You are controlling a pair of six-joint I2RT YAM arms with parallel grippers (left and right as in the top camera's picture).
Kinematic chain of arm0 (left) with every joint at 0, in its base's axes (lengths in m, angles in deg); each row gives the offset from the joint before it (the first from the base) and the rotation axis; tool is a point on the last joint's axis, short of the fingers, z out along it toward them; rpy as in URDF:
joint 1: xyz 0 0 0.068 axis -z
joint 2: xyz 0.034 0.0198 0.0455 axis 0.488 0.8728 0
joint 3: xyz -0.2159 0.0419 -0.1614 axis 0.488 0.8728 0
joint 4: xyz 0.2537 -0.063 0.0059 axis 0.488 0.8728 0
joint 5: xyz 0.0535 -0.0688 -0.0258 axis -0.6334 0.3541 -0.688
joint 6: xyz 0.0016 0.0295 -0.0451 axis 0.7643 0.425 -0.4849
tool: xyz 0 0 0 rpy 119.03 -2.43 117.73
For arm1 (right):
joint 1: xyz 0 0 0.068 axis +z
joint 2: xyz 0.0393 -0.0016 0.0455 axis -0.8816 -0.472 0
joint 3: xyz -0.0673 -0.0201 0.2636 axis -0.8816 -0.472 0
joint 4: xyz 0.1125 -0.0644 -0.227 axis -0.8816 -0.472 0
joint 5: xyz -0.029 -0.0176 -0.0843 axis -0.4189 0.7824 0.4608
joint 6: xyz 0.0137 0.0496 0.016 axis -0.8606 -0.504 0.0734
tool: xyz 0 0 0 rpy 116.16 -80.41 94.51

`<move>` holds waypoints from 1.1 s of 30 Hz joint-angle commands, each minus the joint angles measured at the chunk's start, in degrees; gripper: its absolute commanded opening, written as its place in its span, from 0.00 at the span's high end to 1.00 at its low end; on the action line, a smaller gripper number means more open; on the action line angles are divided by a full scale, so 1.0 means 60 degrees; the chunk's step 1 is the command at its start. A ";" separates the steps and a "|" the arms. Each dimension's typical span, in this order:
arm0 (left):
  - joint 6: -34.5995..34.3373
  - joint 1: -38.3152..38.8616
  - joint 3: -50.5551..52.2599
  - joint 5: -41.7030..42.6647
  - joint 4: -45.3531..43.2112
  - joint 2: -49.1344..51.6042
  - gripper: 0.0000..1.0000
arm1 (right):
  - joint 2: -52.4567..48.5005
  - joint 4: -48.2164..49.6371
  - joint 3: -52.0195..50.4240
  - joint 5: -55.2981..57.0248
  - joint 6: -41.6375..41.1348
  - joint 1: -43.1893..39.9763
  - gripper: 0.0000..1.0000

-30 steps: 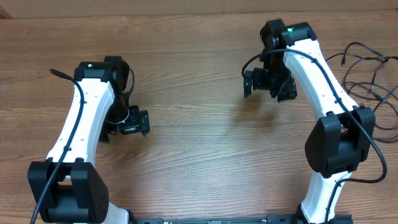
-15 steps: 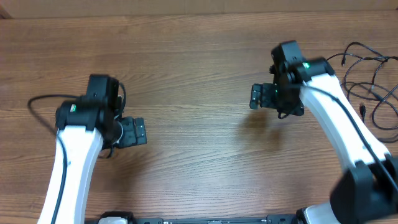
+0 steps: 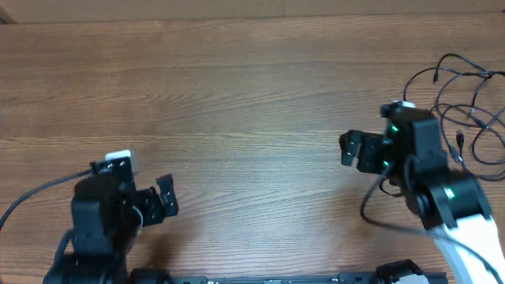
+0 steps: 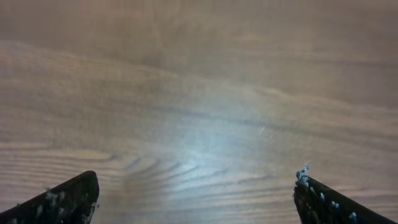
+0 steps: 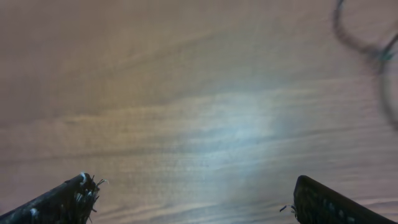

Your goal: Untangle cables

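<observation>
Item: cables (image 3: 471, 115), black tangled loops, at the far right edge of my desk (image 3: 252, 95). My left tool (image 3: 167, 196): spread, empty. My right tool (image 3: 353, 150): spread, empty, near the cables, apart.

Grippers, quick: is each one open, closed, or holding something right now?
Left gripper: open, holding nothing.
Right gripper: open, holding nothing.
</observation>
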 commanded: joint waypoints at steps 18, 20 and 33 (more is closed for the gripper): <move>-0.0175 -0.0058 0.0186 0.0044 0.0262 -0.0310 0.00 | 0.0229 0.0025 -0.0058 0.0576 -0.0036 0.0015 0.00; -0.0175 -0.0058 0.0186 0.0044 0.0262 -0.0310 0.00 | 0.0004 0.0025 -0.0058 0.0576 -0.0036 0.0015 0.00; -0.0175 -0.0058 0.0186 0.0044 0.0262 -0.0310 0.00 | 0.0317 0.1075 -0.0295 0.1115 0.1271 -0.0029 0.00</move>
